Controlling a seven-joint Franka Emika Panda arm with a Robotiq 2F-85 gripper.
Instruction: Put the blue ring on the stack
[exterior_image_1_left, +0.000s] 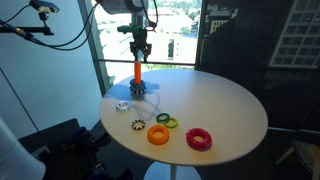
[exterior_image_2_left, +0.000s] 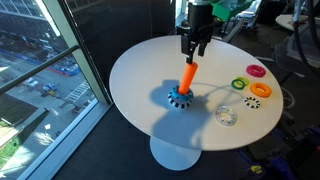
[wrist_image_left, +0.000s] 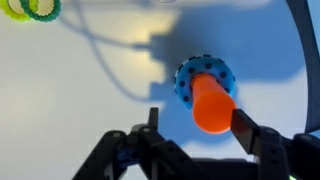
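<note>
The stack is an upright orange peg (exterior_image_1_left: 137, 72) on the round white table, seen in both exterior views (exterior_image_2_left: 188, 76) and from above in the wrist view (wrist_image_left: 212, 105). A teal-blue ring with a bumpy, dotted rim (wrist_image_left: 190, 75) lies around the peg's foot, down on the table (exterior_image_1_left: 138, 89) (exterior_image_2_left: 179, 98). My gripper (exterior_image_1_left: 139, 55) (exterior_image_2_left: 196, 50) hangs directly above the peg's top. Its two fingers (wrist_image_left: 198, 125) are open, both above the peg's tip, and hold nothing.
Loose rings lie on the round white table (exterior_image_1_left: 230, 110): a pale ring (exterior_image_1_left: 122, 105), a small black-and-white ring (exterior_image_1_left: 138, 125), an orange ring (exterior_image_1_left: 158, 133), a green ring (exterior_image_1_left: 165, 121) and a red ring (exterior_image_1_left: 199, 139). Large windows stand behind the table. A green ring shows in the wrist view's top left corner (wrist_image_left: 30, 8).
</note>
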